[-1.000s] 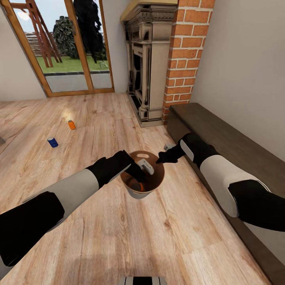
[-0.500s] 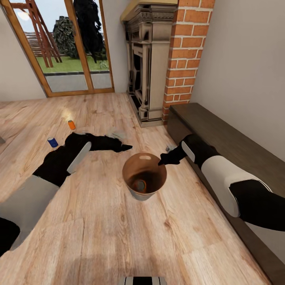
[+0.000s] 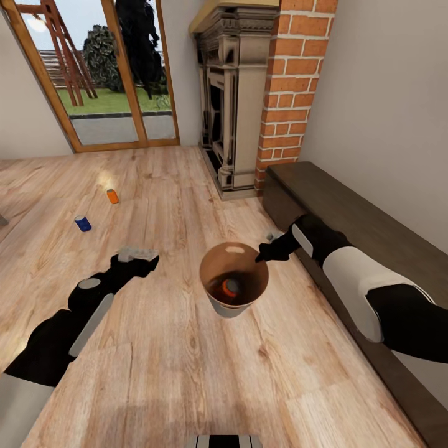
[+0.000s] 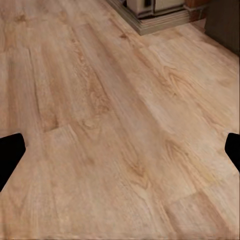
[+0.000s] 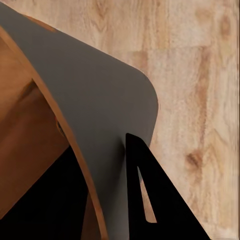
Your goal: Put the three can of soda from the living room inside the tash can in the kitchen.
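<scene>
The jaws of the left gripper (image 3: 138,256) are spread and empty above the floor (image 3: 186,373); the right gripper (image 3: 264,254) is clamped on the rim of the tash can (image 3: 213,297), which holds one orange can (image 3: 229,287). The blue can (image 3: 82,223) and second orange can (image 3: 112,196) remain to be collected; a reach toward them is judged next.

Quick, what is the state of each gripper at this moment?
Left gripper: open, holding nothing, over bare floor.
Right gripper: closed on the rim of the trash can, holding it; one orange can lies inside.

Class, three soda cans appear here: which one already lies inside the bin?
The orange can at the bottom of the tan-brown round bin; the other orange can and the blue can stand on the wood floor.
</scene>
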